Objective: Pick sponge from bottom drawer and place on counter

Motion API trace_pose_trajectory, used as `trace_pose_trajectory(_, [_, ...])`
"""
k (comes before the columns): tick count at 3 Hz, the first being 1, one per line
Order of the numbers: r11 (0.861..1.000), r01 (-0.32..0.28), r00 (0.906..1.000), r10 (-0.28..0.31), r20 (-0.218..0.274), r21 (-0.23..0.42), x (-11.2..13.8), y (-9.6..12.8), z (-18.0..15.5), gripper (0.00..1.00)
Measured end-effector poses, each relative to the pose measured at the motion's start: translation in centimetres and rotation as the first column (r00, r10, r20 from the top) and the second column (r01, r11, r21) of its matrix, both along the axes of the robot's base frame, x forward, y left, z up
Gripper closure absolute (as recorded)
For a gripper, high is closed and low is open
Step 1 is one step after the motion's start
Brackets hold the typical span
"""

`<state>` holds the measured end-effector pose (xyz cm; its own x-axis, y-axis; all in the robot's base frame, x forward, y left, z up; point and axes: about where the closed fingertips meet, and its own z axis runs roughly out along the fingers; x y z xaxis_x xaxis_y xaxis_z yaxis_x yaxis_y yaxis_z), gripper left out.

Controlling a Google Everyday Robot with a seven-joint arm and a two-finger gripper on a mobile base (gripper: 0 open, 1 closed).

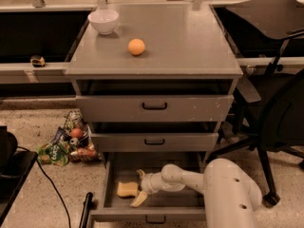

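The bottom drawer (111, 184) is pulled open, the lowest of three grey drawers. The pale-yellow sponge (126, 189) lies on its floor toward the left. My gripper (139, 187) reaches into the drawer from the right, low over the floor, right at the sponge's right end. It is open, with one pale finger (140, 174) behind the sponge's end and the other (138, 200) in front of it. The sponge lies flat and is not lifted. The counter (190, 42), the cabinet's grey top, carries an orange ball (136, 47) and a white bowl (103, 21).
The two upper drawers (154, 107) stand slightly ajar above my arm (228, 194). A heap of snack bags (66, 144) lies on the floor to the left, with a black cable (52, 184) and a dark rod (87, 208). An office chair (280, 113) stands to the right.
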<state>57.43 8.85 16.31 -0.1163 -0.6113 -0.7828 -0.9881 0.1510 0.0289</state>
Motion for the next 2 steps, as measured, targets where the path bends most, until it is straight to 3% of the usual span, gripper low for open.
trace_pose_trajectory(1, [1.0, -0.008, 0.9999, 0.008, -0.014, -0.003, 0.4, 1.8, -2.5, 0.0])
trace_pose_trajectory(2, [1.0, -0.011, 0.9996, 0.01, -0.026, -0.026, 0.4, 2.7, -4.3, 0.18])
